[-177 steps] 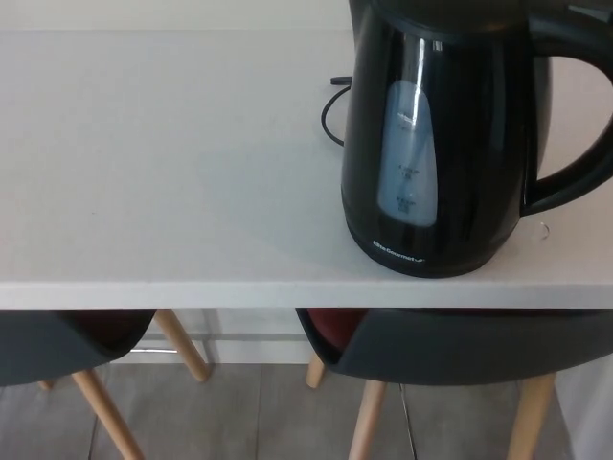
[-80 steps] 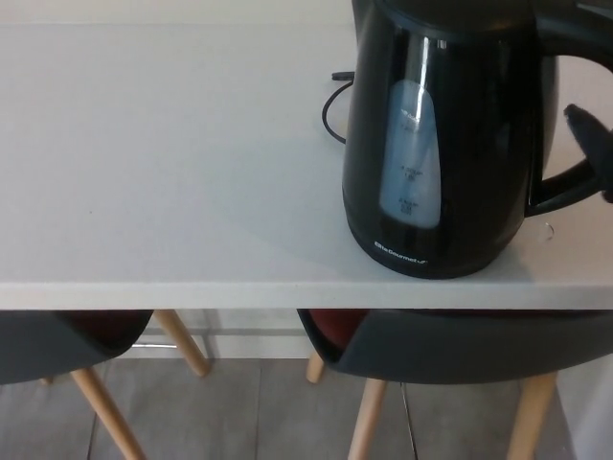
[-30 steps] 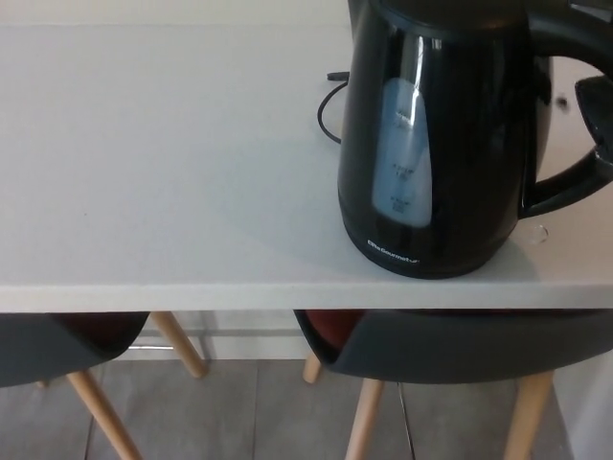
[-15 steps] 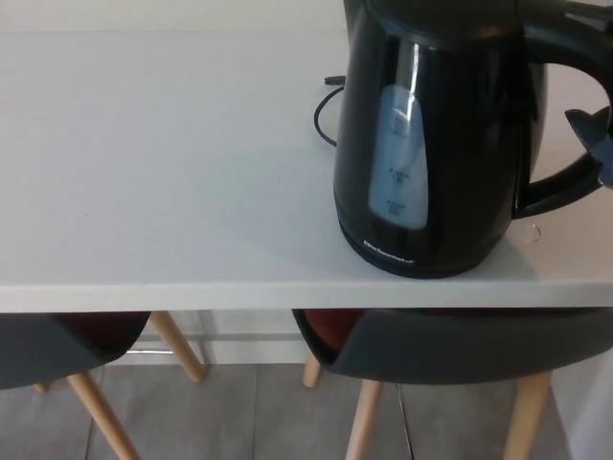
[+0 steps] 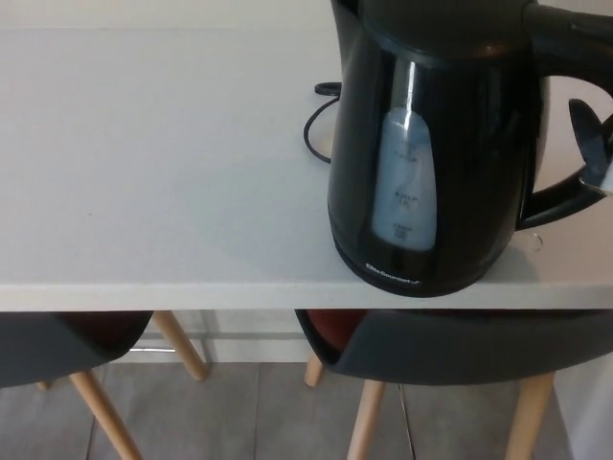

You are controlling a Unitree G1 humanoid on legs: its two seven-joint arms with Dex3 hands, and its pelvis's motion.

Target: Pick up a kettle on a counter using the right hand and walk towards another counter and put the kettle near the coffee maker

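A glossy black kettle [image 5: 436, 144] with a pale blue water window stands tall at the right of the white counter [image 5: 153, 153], its base reaching the front edge. Its handle curves off to the right. Only a dark part of my right hand [image 5: 594, 144] shows at the right border, inside the handle loop and wrapped on the handle. The rest of that hand is cut off by the picture's edge. Whether the kettle's base still touches the counter I cannot tell. My left hand does not show.
A thin black cord [image 5: 312, 123] lies on the counter just left of the kettle. Under the front edge are two dark chairs with wooden legs, one at the left [image 5: 53, 345] and one at the right [image 5: 450, 350], over a grey tiled floor.
My right hand came in from the right and went into the handle loop. In the last half second the kettle has shifted left and toward the front edge and looks larger.
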